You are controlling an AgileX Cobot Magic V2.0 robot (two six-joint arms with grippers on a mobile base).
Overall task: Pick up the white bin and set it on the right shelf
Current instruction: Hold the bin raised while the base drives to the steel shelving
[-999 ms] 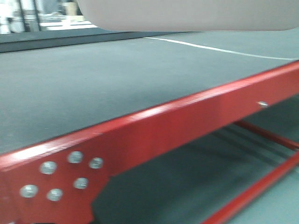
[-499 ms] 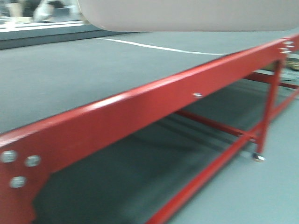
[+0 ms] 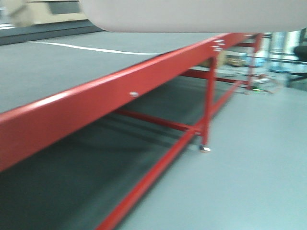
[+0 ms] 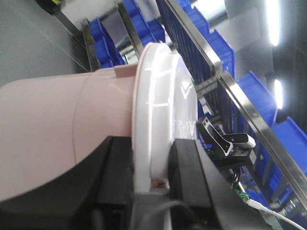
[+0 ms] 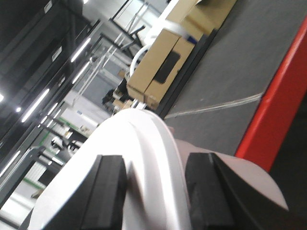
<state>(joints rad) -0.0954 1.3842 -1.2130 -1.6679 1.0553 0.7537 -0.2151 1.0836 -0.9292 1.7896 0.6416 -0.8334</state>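
High up, the white bin (image 3: pixel 192 14) hangs in the air near the long edge of the red-framed table (image 3: pixel 86 103) with its dark, flat mat. The bin is smooth pale-pink plastic with round corners and a shiny white lid. The left gripper (image 4: pixel 149 158) and the right gripper (image 5: pixel 156 184) each squeeze its rim between black fingers.

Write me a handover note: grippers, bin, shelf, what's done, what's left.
Left gripper: jaws shut on the bin rim.
Right gripper: jaws shut on its rim too.
Bin: lifted, above the red table edge.
Shelf: not identified; a steel rack shows beyond the lid in the left wrist view.
Done: grab and lift.
Left: carry to the right shelf, set down, release.
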